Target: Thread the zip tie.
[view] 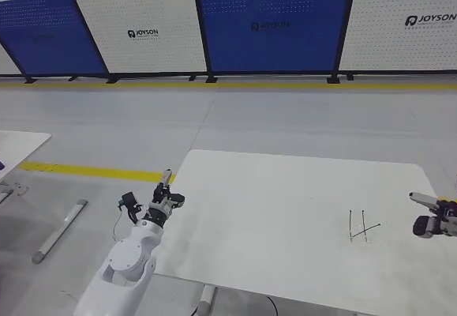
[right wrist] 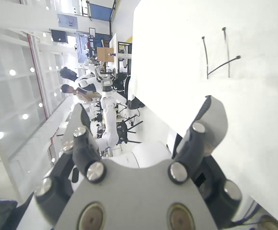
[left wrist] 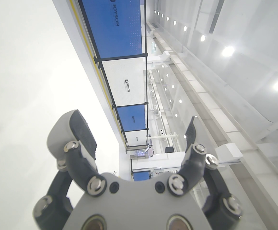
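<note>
A: What lies behind the white, round-cornered counter (view: 291, 205)?
B: A row of blue and white perforated wall panels (view: 275, 35), beyond a pale grey floor (view: 212, 118) crossed by yellow tape lines (view: 94, 171).
A: Light?
B: Round ceiling lamps (left wrist: 227, 51), lit.

One camera looks down on the tabletop (view: 291, 205) from above. Wrist cameras sit close behind the left pincer (left wrist: 136, 125) at nine o'clock and the right pincer (right wrist: 145, 104) at three, both facing across it.

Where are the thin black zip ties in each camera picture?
Top view: three thin black plastic zip ties lie crossed on the white table, near the right arm.
Right wrist view: zip ties on the table, ahead of open jaws.
Left wrist view: unsure; tiny dark ticks at the table's far end may be them.
Shared landmark: the table.
</note>
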`<act>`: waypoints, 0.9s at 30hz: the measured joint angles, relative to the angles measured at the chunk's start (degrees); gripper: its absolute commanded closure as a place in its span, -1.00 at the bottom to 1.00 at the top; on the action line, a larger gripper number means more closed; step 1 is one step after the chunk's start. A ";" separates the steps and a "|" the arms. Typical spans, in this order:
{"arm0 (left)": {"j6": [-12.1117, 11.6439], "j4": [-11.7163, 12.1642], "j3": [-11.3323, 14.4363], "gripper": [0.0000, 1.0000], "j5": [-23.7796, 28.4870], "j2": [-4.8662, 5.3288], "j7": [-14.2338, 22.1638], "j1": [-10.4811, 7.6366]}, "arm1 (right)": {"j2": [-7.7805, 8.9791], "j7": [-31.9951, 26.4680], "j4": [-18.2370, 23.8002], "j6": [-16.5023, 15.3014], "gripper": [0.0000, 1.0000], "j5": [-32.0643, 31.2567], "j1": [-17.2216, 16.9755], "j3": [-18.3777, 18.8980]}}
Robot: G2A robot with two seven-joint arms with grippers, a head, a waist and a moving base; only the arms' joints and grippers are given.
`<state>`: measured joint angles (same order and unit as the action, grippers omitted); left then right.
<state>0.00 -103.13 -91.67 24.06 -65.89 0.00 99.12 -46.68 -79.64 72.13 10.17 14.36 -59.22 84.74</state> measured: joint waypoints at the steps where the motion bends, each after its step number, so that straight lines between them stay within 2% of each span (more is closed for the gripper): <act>1: 0.00 0.00 0.00 -1.00 0.00 0.00 0.00 0.00 | 0.26 0.00 -2.03 -0.06 -1.00 0.01 1.52 -1.91; 6: 0.00 0.00 0.00 -1.00 0.00 0.00 0.00 0.00 | 0.42 0.00 -13.13 -0.36 -1.00 1.67 9.74 -13.16; 12: 0.00 0.00 0.00 -1.00 0.00 0.00 0.00 0.00 | -1.24 0.00 -24.16 -2.09 -1.00 2.40 18.02 -24.58; 14: 0.00 0.00 0.00 -1.00 0.00 0.00 0.00 0.00 | -1.41 0.00 -25.34 -2.26 -1.00 2.88 18.75 -25.45; 27: 0.00 0.00 0.00 -1.00 0.00 0.00 0.00 0.00 | -1.37 0.15 -24.85 -2.34 -1.00 2.70 18.61 -25.32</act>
<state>0.00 -103.13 -91.67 24.06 -65.89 0.00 99.12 -48.04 -79.49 47.29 7.84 17.06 -40.61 59.42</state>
